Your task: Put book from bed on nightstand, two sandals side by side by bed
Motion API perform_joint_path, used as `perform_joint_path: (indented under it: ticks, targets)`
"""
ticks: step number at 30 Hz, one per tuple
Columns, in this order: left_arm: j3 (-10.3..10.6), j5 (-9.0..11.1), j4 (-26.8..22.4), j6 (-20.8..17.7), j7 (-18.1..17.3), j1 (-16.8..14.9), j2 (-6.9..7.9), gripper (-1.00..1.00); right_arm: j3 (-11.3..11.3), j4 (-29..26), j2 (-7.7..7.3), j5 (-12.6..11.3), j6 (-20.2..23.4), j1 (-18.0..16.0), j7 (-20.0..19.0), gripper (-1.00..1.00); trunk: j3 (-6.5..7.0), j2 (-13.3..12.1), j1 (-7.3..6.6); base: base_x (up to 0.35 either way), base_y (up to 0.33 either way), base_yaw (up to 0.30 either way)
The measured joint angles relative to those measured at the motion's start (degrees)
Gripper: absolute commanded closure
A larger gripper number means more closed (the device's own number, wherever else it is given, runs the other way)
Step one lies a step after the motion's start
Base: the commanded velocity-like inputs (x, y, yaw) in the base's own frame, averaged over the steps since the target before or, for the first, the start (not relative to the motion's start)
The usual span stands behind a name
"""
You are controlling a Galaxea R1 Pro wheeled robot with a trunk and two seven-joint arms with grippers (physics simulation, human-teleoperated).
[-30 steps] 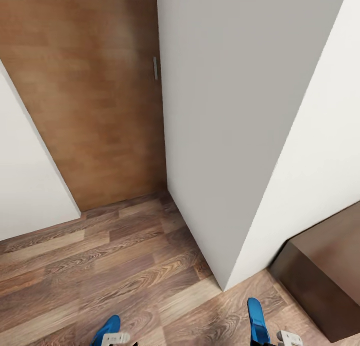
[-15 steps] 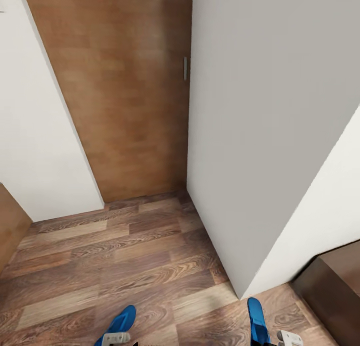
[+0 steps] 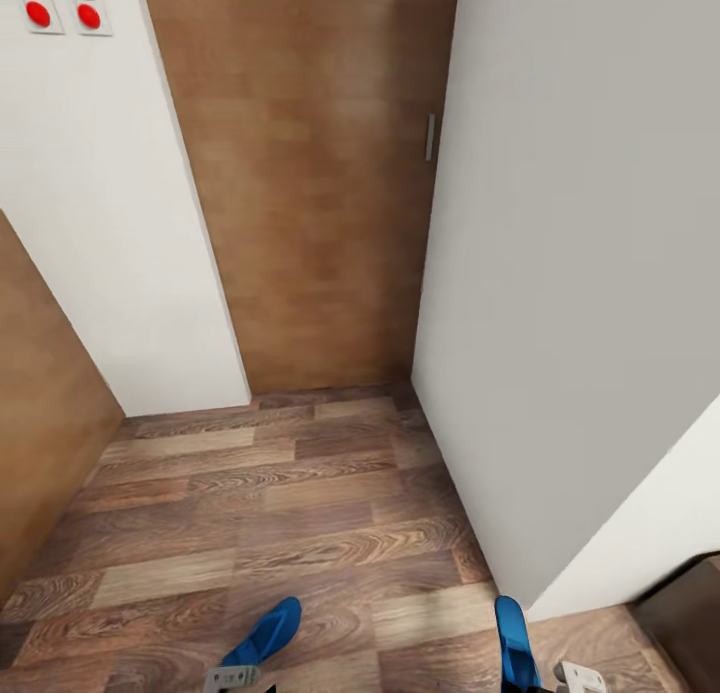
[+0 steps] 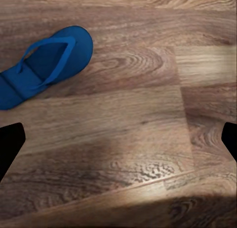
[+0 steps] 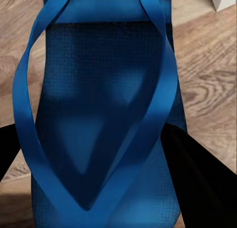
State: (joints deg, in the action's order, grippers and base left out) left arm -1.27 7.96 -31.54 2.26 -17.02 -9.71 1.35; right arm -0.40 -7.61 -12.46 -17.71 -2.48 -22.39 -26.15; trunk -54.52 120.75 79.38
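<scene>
Wood-plank floor (image 3: 300, 493), brown door (image 3: 320, 193) dead ahead, white wall (image 3: 560, 273) close on the right, two red buttons (image 3: 63, 15) high on the left wall. The right gripper (image 5: 98, 154) is pinching one sandal (image 5: 98, 114) between its dark fingers (image 5: 197, 178); the left gripper (image 4: 118, 144) hangs spread and empty over the floor, the other sandal (image 4: 47, 65) lying loose on the planks just ahead. Risks: the wall corner looks near enough to clip while turning, and the floor sandal could get run over.
</scene>
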Motion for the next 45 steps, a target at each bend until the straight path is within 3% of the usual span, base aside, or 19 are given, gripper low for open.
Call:
perform_joint_path:
  ticks: [9, 27, 45]
  targets:
    - [0.0, 0.0, 0.0, 0.0, 0.0, 0.0, -0.02, -1.00, 0.0, 0.0, 0.00, 0.0, 0.0, 0.0, 0.0, 1.00, 0.00, 0.0, 0.00, 0.000, 0.000, 0.251]
    - [0.0, 0.0, 0.0, 0.0, 0.0, 0.0, -0.03, -1.00, 0.0, 0.0, -0.01, -0.1, 0.0, 0.0, 0.0, 1.00, 0.00, 0.0, 0.00, 0.000, 0.000, 0.014]
    - [0.0, 0.0, 0.0, 0.0, 0.0, 0.0, -0.02, -1.00, 0.0, 0.0, 0.00, 0.0, 0.0, 0.0, 0.0, 1.00, 0.00, 0.0, 0.00, 0.124, 0.000, 0.064]
